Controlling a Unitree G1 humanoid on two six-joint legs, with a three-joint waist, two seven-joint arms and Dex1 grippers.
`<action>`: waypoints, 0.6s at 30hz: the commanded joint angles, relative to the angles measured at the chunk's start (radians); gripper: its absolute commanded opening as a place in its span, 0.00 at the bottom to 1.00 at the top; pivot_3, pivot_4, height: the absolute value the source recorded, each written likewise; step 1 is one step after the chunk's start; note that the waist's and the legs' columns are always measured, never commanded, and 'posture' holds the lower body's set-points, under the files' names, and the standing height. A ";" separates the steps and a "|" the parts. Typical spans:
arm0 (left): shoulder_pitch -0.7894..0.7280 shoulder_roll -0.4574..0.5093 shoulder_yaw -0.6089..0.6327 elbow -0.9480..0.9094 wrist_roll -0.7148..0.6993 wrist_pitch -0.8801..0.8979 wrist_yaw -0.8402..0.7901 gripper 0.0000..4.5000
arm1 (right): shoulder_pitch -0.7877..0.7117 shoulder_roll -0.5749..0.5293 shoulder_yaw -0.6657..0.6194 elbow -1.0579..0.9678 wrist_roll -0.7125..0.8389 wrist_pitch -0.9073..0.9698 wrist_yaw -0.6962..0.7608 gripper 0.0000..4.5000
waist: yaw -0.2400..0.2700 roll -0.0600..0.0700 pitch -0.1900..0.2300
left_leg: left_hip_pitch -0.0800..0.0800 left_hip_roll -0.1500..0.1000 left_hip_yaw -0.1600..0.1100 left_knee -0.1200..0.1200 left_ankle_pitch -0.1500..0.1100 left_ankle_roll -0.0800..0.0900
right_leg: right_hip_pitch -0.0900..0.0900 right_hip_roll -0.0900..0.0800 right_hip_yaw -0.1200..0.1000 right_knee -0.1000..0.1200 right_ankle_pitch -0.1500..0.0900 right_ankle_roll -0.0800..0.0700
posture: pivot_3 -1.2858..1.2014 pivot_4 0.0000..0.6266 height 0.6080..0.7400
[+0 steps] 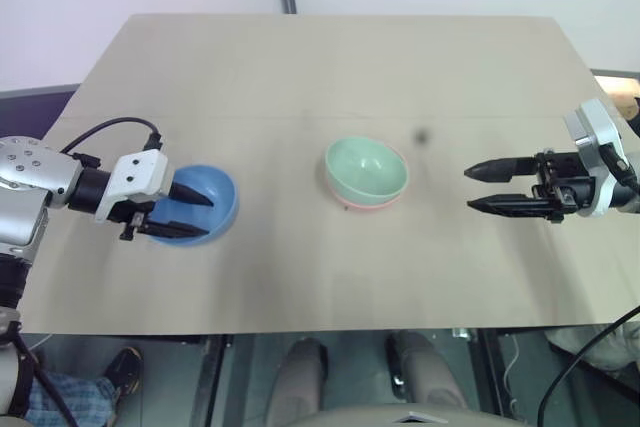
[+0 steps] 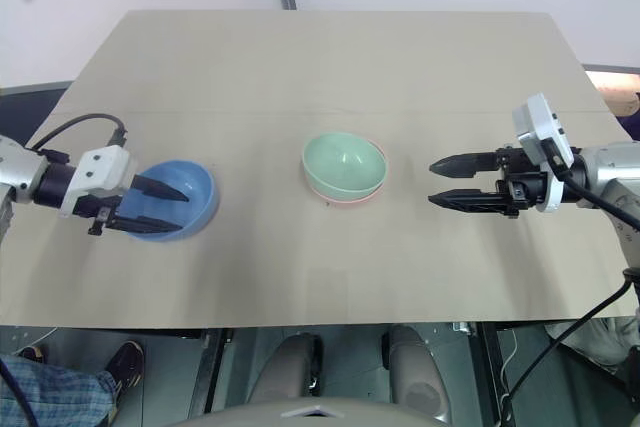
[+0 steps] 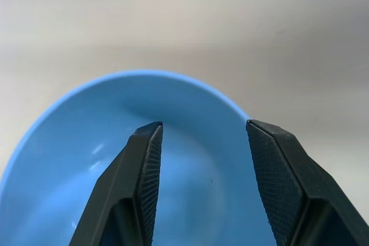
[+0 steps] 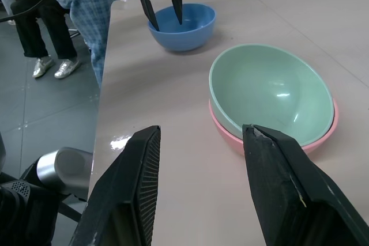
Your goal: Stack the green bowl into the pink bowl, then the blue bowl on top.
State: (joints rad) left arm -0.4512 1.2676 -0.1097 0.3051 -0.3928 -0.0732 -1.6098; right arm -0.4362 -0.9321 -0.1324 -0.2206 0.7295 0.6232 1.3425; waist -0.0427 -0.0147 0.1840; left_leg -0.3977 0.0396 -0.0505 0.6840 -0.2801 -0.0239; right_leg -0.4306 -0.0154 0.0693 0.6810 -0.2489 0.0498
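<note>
While its two black fingers stand apart with nothing clamped between them, the left gripper [image 1: 190,215] sits at the left of the head view, its tips over the hollow of the blue bowl [image 1: 212,197], both within the rim. At the right of the frame the right gripper [image 1: 485,188] hangs partly open and empty, aimed toward the centre. Mid-frame, the green bowl [image 1: 367,168] already nests inside the pink bowl [image 1: 352,205], of which just a salmon rim peeks out below. The first stacking step looks complete; the step in hand is gripping the blue bowl, which calls for pinching its wall, lifting, and carrying it rightward over the stack. Bare table [image 1: 300,67] lies between bowl and stack, and the blue bowl sits not far from the table's left edge.
</note>
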 commanded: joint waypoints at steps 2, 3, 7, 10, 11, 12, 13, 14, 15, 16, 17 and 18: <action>0.023 0.081 -0.022 -0.079 -0.107 0.015 -0.005 0.54 | 0.004 -0.009 -0.026 -0.027 0.013 -0.008 -0.002 0.56 | 0.002 0.000 0.000 | 0.000 0.000 0.000 0.000 0.000 0.000 | 0.000 0.000 0.000 0.000 0.000 0.000 | 0.52 0.24 1.00; 0.037 0.101 -0.029 -0.096 -0.133 0.024 -0.005 0.54 | 0.006 -0.009 -0.027 -0.027 0.014 -0.007 -0.002 0.56 | 0.002 0.000 0.000 | 0.000 0.000 0.000 0.000 0.000 0.000 | 0.000 0.000 0.000 0.000 0.000 0.000 | 0.52 0.24 1.00; 0.067 0.132 -0.037 -0.102 -0.148 0.002 -0.005 0.54 | 0.009 -0.009 -0.030 -0.028 0.018 -0.002 -0.006 0.56 | 0.002 0.001 0.000 | 0.000 0.000 0.000 0.000 0.000 0.000 | 0.000 0.000 0.000 0.000 0.000 0.000 | 0.52 0.24 1.00; 0.079 0.128 -0.046 -0.084 -0.125 -0.033 -0.005 0.54 | 0.004 -0.012 -0.031 -0.026 0.020 0.000 -0.006 0.56 | 0.002 0.001 0.000 | 0.000 0.000 0.000 0.000 0.000 0.000 | 0.000 0.000 0.000 0.000 0.000 0.000 | 0.52 0.24 1.00; 0.084 0.119 -0.046 -0.082 -0.114 -0.037 -0.005 0.54 | 0.002 -0.012 -0.030 -0.022 0.018 -0.001 -0.005 0.56 | 0.002 0.001 0.000 | 0.000 0.000 0.000 0.000 0.000 0.000 | 0.000 0.000 0.000 0.000 0.000 0.000 | 0.52 0.24 1.00; 0.095 0.111 -0.050 -0.081 -0.100 -0.048 -0.005 0.54 | 0.000 -0.012 -0.029 -0.019 0.017 -0.001 -0.005 0.56 | 0.003 0.001 0.000 | 0.000 0.000 0.001 0.000 0.000 0.000 | 0.000 0.000 0.000 0.000 0.000 0.000 | 0.52 0.24 1.00; 0.102 0.107 -0.051 -0.080 -0.089 -0.056 -0.005 0.54 | -0.001 -0.012 -0.029 -0.017 0.016 -0.002 -0.005 0.56 | 0.002 0.001 0.000 | 0.000 0.000 0.001 0.000 0.000 0.000 | 0.000 0.000 0.000 0.000 0.000 0.000 | 0.52 0.24 1.00; 0.108 0.093 -0.052 -0.076 -0.070 -0.067 -0.005 0.54 | -0.002 -0.012 -0.028 -0.016 0.015 -0.002 -0.006 0.56 | 0.002 0.001 0.000 | 0.000 0.000 0.001 0.000 0.000 0.000 | 0.000 0.000 0.000 0.000 0.000 0.000 | 0.52 0.24 1.00; 0.110 0.077 -0.050 -0.070 -0.049 -0.076 -0.005 0.54 | -0.002 -0.012 -0.028 -0.015 0.015 -0.002 -0.006 0.56 | 0.002 0.001 0.000 | 0.000 0.000 0.001 0.000 0.000 0.000 | 0.000 0.000 0.000 0.000 0.000 0.000 | 0.52 0.24 1.00; 0.111 0.063 -0.047 -0.064 -0.030 -0.083 -0.005 0.54 | -0.001 -0.012 -0.029 -0.017 0.016 -0.001 -0.008 0.56 | 0.003 0.001 0.000 | 0.000 0.000 0.001 0.000 0.000 0.000 | 0.000 0.000 0.000 0.000 0.000 0.000 | 0.52 0.24 1.00; 0.111 0.053 -0.044 -0.061 -0.016 -0.087 -0.005 0.54 | -0.001 -0.012 -0.030 -0.018 0.017 0.000 -0.008 0.56 | 0.003 0.001 0.000 | 0.000 0.000 0.001 0.000 0.000 0.000 | 0.000 0.000 0.000 0.000 0.000 0.000 | 0.52 0.24 1.00; 0.112 0.043 -0.041 -0.060 -0.004 -0.090 -0.005 0.54 | 0.000 -0.012 -0.031 -0.020 0.018 0.001 -0.011 0.56 | 0.003 0.001 0.000 | 0.000 0.000 0.001 0.000 0.000 0.000 | 0.000 0.000 0.000 0.000 0.000 0.000 | 0.52 0.24 1.00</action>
State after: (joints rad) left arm -0.3362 1.3046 -0.1675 0.2417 -0.4131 -0.1452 -1.6102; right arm -0.4206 -0.9323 -0.1340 -0.2193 0.7317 0.6282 1.3329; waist -0.0395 -0.0141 0.1844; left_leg -0.3977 0.0396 -0.0499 0.6839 -0.2801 -0.0239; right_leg -0.4306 -0.0151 0.0696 0.6806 -0.2490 0.0498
